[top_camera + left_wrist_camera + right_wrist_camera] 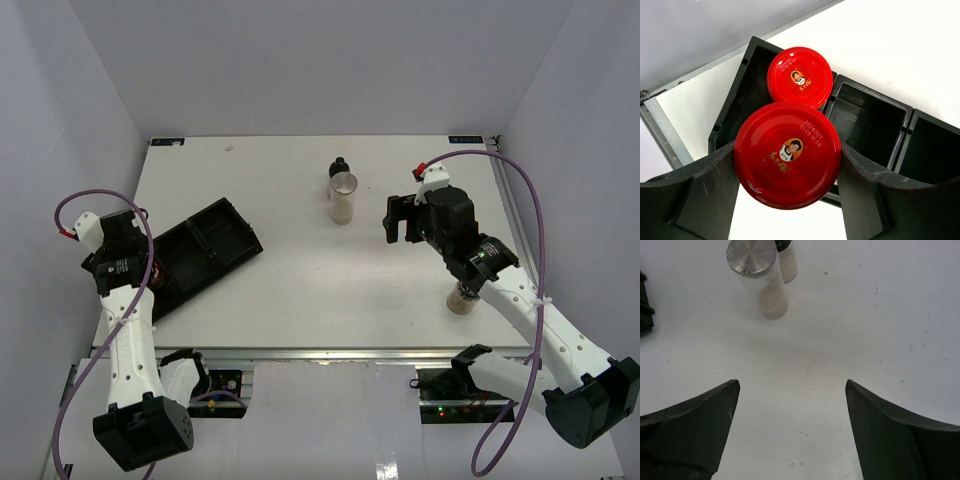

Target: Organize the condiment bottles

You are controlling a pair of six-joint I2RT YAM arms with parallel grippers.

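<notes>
Red-capped jar sits pinched between the fingers of the left gripper, a dark pad pressed to each side of the cap. It hangs over the near end of the black tray, and we cannot tell whether its base touches anything. Just beyond it, a second red-capped jar stands upright in the tray's end compartment. The two caps overlap in the left wrist view, and the compartments next along hold nothing. From above we see the tray lying at an angle on the left side of the white table. Toward the far middle of the table stands a silver-capped jar with pale tan contents low in the glass. A black-capped jar stands right behind it; whether the two touch we cannot tell. A fifth jar, tan inside, stands near the right front edge, partly hidden under the right arm, its cap not visible to us. The right gripper hovers over bare table with its fingers spread wide and nothing between them. It points toward the silver-capped jar and is well apart from it.
</notes>
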